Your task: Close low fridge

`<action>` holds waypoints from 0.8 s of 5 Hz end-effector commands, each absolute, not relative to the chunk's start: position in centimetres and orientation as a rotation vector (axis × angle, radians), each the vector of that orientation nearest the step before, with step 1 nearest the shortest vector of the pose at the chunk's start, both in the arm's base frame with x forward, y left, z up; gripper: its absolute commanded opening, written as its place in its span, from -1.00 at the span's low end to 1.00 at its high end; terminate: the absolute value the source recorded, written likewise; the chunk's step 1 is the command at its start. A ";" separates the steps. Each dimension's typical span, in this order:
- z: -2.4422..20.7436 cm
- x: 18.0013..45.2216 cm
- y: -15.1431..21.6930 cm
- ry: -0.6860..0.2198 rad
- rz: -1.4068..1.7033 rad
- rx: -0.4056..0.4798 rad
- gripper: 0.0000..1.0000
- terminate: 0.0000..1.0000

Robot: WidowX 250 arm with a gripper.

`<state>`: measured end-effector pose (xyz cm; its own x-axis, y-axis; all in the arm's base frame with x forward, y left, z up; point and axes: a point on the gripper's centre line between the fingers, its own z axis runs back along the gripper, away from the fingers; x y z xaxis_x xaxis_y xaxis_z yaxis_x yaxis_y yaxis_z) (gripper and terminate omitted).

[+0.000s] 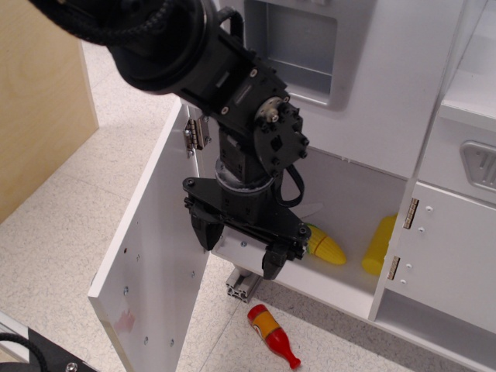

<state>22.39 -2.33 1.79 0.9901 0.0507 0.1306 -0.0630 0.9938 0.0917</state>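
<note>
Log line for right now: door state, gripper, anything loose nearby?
low fridge door: wide open | gripper: open, holding nothing, beside door's inner face | inside: corn, yellow item | floor: red bottle

White low fridge [159, 256], door wide open

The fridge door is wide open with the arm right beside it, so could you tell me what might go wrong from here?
1. The claw hangs in the opening, beside the door; swinging the door shut could trap it.
2. The toy bottle lies on the floor near the door's path and the metal bar, so the door's edge may snag it.
3. The corn sits near the shelf's front edge and could be knocked out.
</note>
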 end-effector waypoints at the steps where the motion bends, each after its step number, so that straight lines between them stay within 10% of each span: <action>1: 1.8 22.4 -2.3 -0.129 0.057 0.096 1.00 -1.00; 4: 5.5 27.4 6.9 -0.253 0.176 0.130 1.00 -1.00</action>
